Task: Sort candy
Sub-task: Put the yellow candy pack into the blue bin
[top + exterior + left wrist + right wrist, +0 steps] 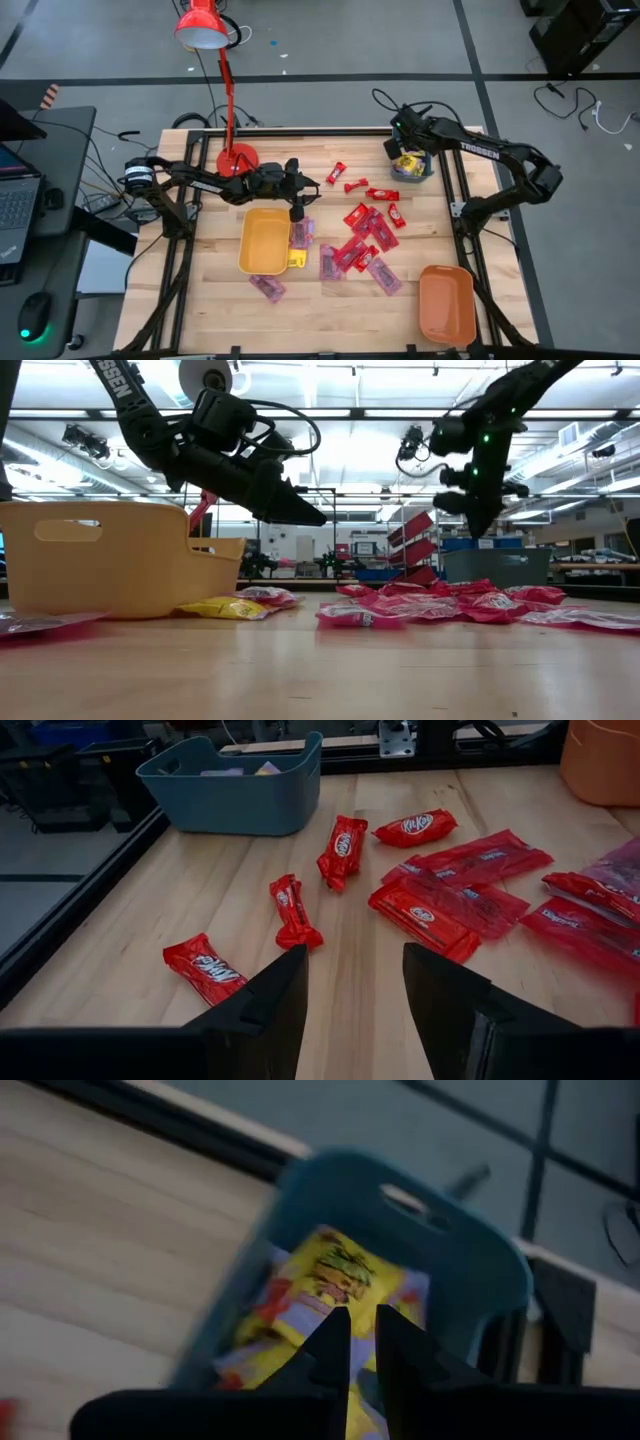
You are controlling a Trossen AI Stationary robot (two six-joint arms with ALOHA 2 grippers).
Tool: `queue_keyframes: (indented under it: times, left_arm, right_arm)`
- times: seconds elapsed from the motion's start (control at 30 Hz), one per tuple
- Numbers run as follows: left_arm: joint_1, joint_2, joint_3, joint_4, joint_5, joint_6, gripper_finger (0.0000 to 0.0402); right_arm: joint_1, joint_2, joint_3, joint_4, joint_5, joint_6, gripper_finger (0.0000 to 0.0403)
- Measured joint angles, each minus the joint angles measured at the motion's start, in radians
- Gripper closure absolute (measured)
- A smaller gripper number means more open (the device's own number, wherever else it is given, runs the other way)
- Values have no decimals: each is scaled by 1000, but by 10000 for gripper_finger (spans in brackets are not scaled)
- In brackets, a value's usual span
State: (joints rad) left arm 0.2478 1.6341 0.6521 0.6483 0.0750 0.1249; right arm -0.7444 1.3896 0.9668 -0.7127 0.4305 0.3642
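Red-wrapped candy (362, 228) lies scattered flat on the table's middle, with pinkish-purple packets (383, 275) among it and a yellow packet (297, 261) beside the yellow tray (262, 243). My left gripper (355, 985) hangs open above the table beside that tray, its fingers clear of the red sweets (293, 910) ahead. My right gripper (362, 1342) hovers over the teal tray (470, 1270) at the far right, fingertips a narrow gap apart, nothing seen between them. Yellow packets (325, 1275) lie in that tray below it.
An orange tray (447, 303) stands at the near right corner. A red desk lamp (232, 150) stands on the far left part of the table, behind the left arm. Bare wood shows along the near edge between the yellow and orange trays.
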Motion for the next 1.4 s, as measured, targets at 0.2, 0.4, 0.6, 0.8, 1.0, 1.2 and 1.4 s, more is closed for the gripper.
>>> queue_keyframes:
  times: [0.2,0.4,0.6,0.8,1.0,1.2,1.4]
  left_arm:
    - [0,0,0,0,24,0,234]
    - [0,0,0,2,120,-1,234]
    - [0,0,0,4,148,-4,234]
    - [0,-64,-1,-92,147,-4,234]
    - [1,-237,0,-258,135,39,234]
    - [1,-351,0,-381,117,79,234]
    - [1,-429,0,-534,80,81,234]
  right_arm:
    - [110,-142,0,104,-18,-94,364]
    - [255,-222,0,205,-216,-236,364]
    - [403,-192,0,286,-243,-272,364]
    - [495,-141,0,339,-243,-314,364]
    - [553,-85,0,368,-243,-316,364]
    - [596,18,0,460,-243,-324,364]
    - [629,119,0,587,-243,-344,364]
